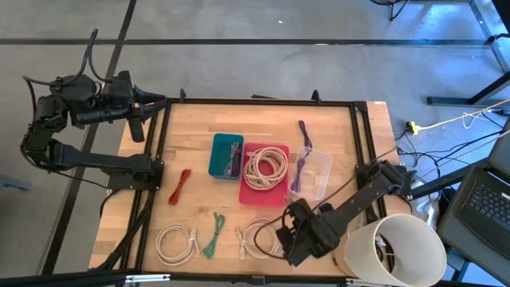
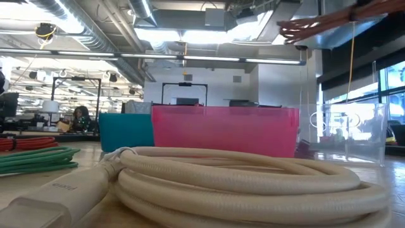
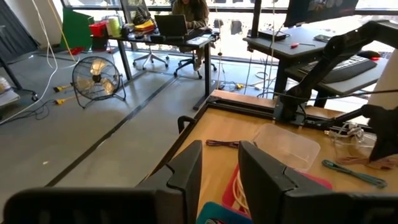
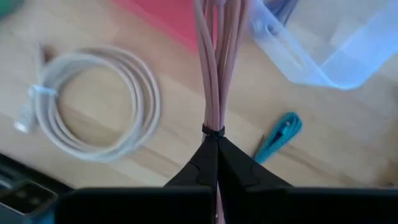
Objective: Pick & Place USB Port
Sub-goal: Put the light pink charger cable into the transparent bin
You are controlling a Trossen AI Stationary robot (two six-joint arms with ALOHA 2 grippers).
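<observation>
Right gripper (image 4: 216, 163) is clamped on a pink cable bundle (image 4: 214, 68), lifted near the pink bin (image 1: 264, 173); placement remains; left gripper (image 3: 219, 177), slightly parted and empty, waits far left.

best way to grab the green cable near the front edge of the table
Grip the green cable at its tied middle, coming straight down from above. It lies flat on the table as a thin bundle with ends splayed, so the middle is narrowest. White coils sit either side, so close across the bundle's width.
</observation>
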